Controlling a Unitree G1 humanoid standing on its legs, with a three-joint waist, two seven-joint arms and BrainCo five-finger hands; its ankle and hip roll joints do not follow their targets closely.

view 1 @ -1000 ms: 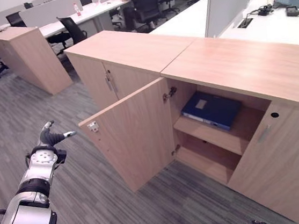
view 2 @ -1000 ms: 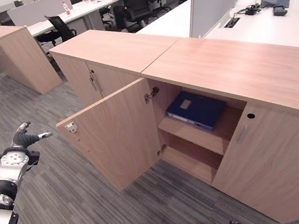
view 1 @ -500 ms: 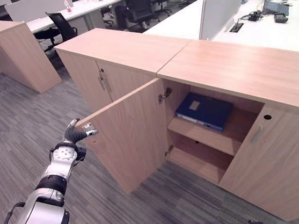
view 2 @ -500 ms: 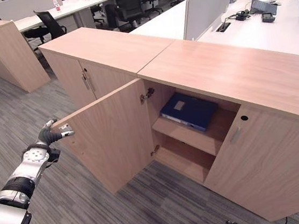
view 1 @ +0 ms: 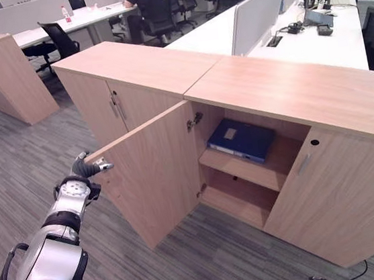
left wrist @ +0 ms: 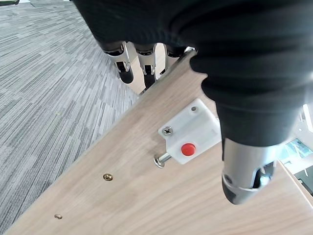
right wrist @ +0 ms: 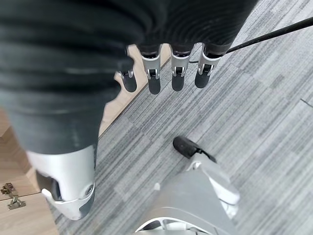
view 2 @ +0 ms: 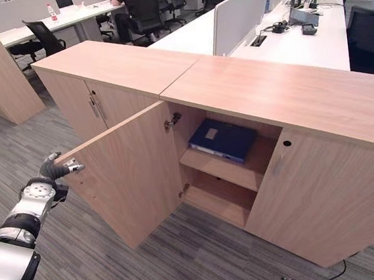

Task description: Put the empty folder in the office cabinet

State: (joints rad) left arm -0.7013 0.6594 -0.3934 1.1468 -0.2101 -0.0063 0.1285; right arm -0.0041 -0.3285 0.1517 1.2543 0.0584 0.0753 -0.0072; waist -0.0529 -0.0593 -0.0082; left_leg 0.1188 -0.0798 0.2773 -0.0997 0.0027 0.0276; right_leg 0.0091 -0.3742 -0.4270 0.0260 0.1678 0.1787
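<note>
The blue folder (view 1: pixel 242 139) already lies flat on the upper shelf inside the open office cabinet (view 1: pixel 289 91), its long axis running across the shelf. It sits well apart from the left hand (view 1: pixel 82 172), off toward the hinge side and deeper in. That hand is at the free top corner of the open cabinet door (view 1: pixel 157 170). In its wrist view the fingers (left wrist: pixel 146 61) hang over the door's outer face while the thumb (left wrist: pixel 242 171) rests on the inner face, beside the white catch (left wrist: pixel 188 137); a loose pinch on the edge, as far as I can judge. The right hand (right wrist: pixel 166 73) hangs relaxed and empty over the grey carpet (view 1: pixel 13 153). The door's swing path toward the cabinet looks unobstructed.
</note>
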